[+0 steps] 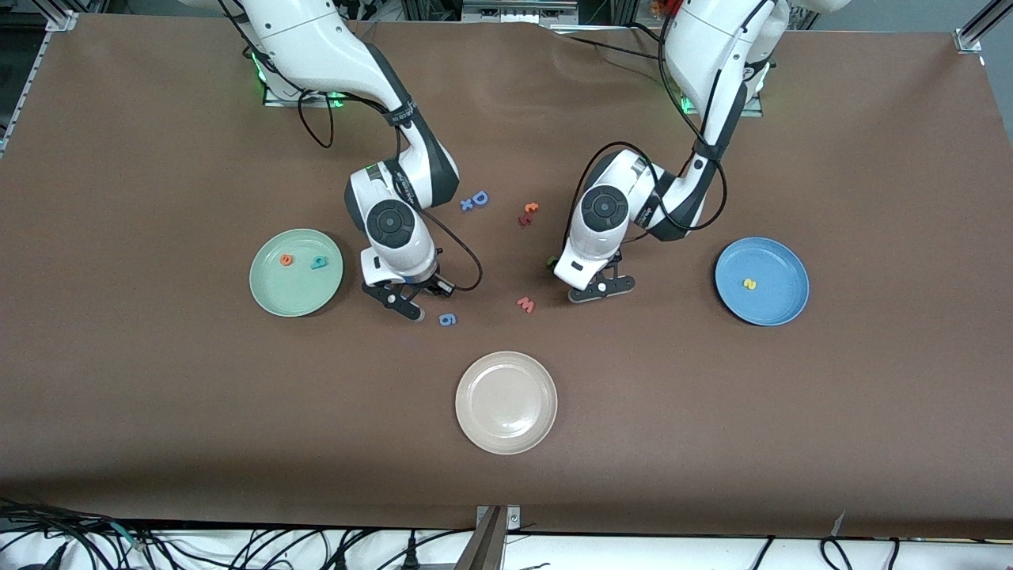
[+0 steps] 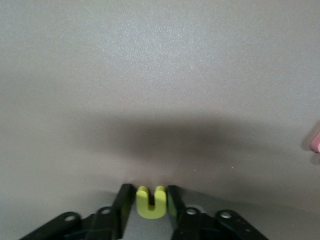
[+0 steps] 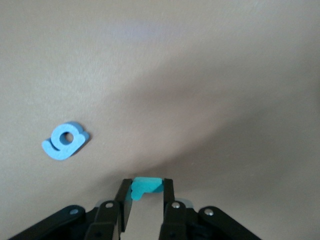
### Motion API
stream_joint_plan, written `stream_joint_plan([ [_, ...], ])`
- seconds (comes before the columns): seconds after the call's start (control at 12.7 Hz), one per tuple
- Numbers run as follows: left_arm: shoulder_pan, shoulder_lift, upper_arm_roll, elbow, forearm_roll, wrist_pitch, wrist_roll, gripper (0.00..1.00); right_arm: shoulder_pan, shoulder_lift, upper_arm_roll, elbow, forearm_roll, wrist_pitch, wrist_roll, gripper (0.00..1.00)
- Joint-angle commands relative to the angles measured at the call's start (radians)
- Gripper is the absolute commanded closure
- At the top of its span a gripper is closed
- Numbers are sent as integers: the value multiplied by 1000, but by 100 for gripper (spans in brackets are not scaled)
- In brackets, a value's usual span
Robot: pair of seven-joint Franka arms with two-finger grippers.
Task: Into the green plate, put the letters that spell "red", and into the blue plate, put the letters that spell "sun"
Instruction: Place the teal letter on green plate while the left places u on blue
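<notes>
The green plate holds the orange "e" and the teal "d". Beside it, low over the table, my right gripper is shut on the thin teal "r". In the front view its hand hides the letter. The blue plate at the left arm's end holds a yellow letter. My left gripper is down at the table near mid-table, its fingers closing on the olive-green "u", which peeks out beside the hand.
A cream-white plate lies nearest the front camera. A blue "g" piece lies by the right gripper, a pink "w" by the left one. A blue "D" and orange-red letters lie between the arms.
</notes>
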State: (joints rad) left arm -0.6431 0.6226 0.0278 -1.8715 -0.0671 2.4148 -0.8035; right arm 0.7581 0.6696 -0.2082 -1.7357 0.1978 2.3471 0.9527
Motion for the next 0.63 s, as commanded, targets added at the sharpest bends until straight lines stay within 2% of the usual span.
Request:
stream_joint_plan([
  [0.0, -3, 16, 7, 8, 16, -6, 0, 73, 6, -68, -60, 1, 6, -103, -101, 80],
  [0.24, 6, 11, 9, 9, 16, -11, 47, 77, 3, -99, -137, 1, 5, -222, -251, 80],
  [0.31, 17, 3, 11, 9, 15, -16, 82, 77, 3, -104, -181, -1, 5, -257, -319, 80],
  [0.55, 80, -59, 11, 8, 15, -103, 219, 76, 1, -145, -278, -45, 8, -324, -472, 80],
])
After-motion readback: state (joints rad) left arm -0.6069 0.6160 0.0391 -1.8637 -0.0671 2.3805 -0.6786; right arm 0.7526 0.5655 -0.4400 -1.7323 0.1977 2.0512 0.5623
